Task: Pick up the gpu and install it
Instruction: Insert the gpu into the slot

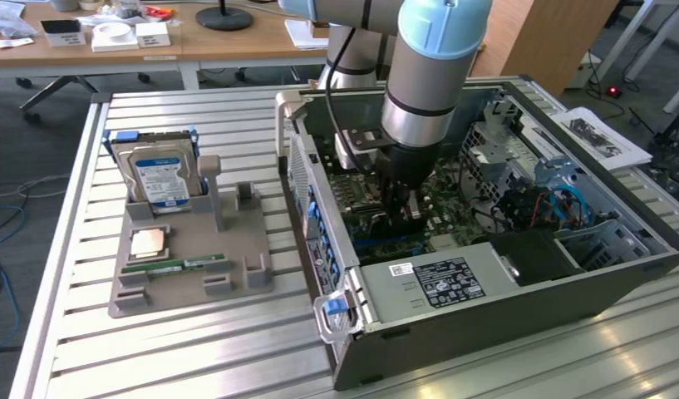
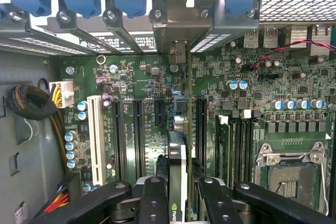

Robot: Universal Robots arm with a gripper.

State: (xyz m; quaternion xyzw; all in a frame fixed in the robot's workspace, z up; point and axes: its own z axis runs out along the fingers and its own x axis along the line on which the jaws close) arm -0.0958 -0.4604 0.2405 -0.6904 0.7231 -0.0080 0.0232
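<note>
Pincer [image 2: 181,192] partly closed, gripping the gpu [image 2: 179,129] edge-on.

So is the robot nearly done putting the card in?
Picked up already: the gripper holds the gpu edge-on inside the computer case. In hand: lining it up over the motherboard slots. Left: I can't tell if it's seated yet.

Green motherboard [image 2: 147,85] carrying black slots and one white slot [image 2: 96,137]; black fingers [image 2: 155,200] around a green-edged thin gpu card [image 2: 177,182]. Grey computer case [image 1: 484,307] with blue latches; blue-labelled silver hard drive [image 1: 162,179] on grey slatted desk [image 1: 184,349].
</note>
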